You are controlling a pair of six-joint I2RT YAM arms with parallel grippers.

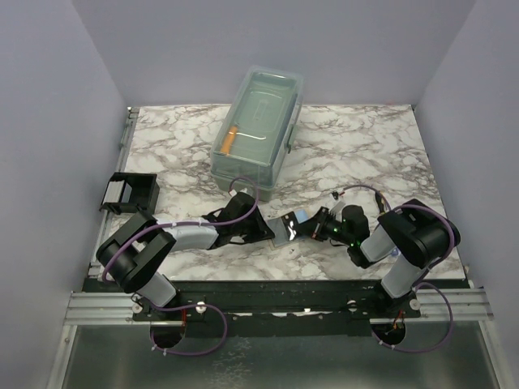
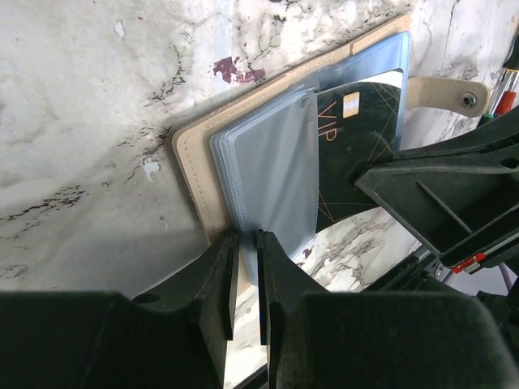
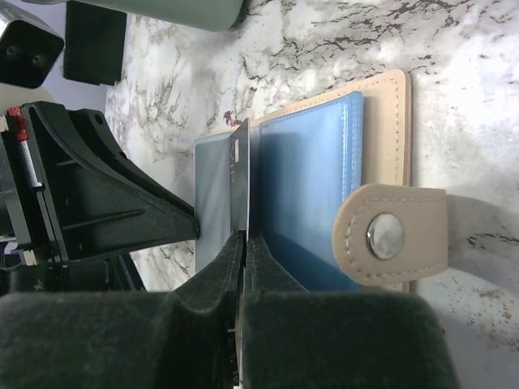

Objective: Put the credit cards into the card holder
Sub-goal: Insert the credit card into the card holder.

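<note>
A tan snap-strap wallet (image 2: 195, 174) with clear blue sleeves lies open on the marble between the arms; it also shows in the top view (image 1: 285, 225). My left gripper (image 2: 247, 243) is shut on the near edge of one clear sleeve (image 2: 276, 174). My right gripper (image 3: 245, 243) is shut on a dark grey "VIP" credit card (image 2: 357, 154), seen edge-on in the right wrist view (image 3: 241, 174), standing among the sleeves. A blue leaf (image 3: 308, 194) lies flat beside it; whether it holds the light blue card I cannot tell. The black open box (image 1: 130, 193) stands at the far left, apart from both grippers.
A large clear lidded box (image 1: 259, 130) with an orange item inside stands at the back centre. The wallet's tan strap with a metal snap (image 3: 388, 237) lies out to the right. Both grippers (image 1: 272, 231) (image 1: 306, 223) meet near the table's front edge.
</note>
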